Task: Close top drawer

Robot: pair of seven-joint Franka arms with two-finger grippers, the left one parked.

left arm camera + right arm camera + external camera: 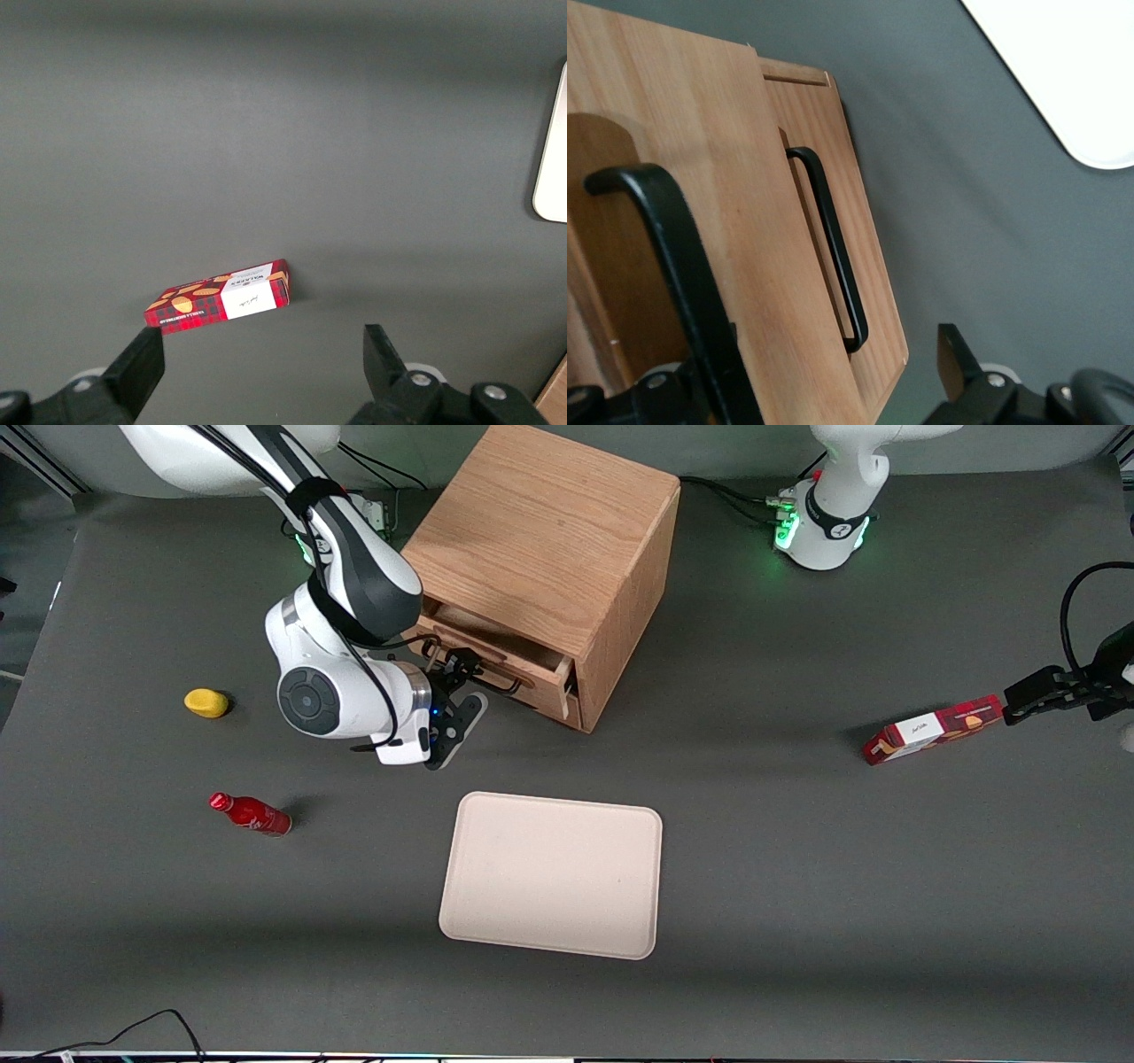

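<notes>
Currently, in the front view, the light oak top drawer point(496, 657) projects partly from the wooden cabinet point(540, 558), its front facing the working arm's end of the table and the camera. The right arm's two-finger gripper point(461, 682) sits at the drawer front by the black wire handle point(483, 676).

In the right wrist view, the top drawer's handle point(669, 266) runs across the left of the parted fingers point(957, 363), which grip nothing. The lower drawer point(833, 230) lies below it.

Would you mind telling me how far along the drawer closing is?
Not finished: the top drawer juts partway out of the cabinet. In hand: the claw, open, sits at its black handle. Left: pushing it flush.
</notes>
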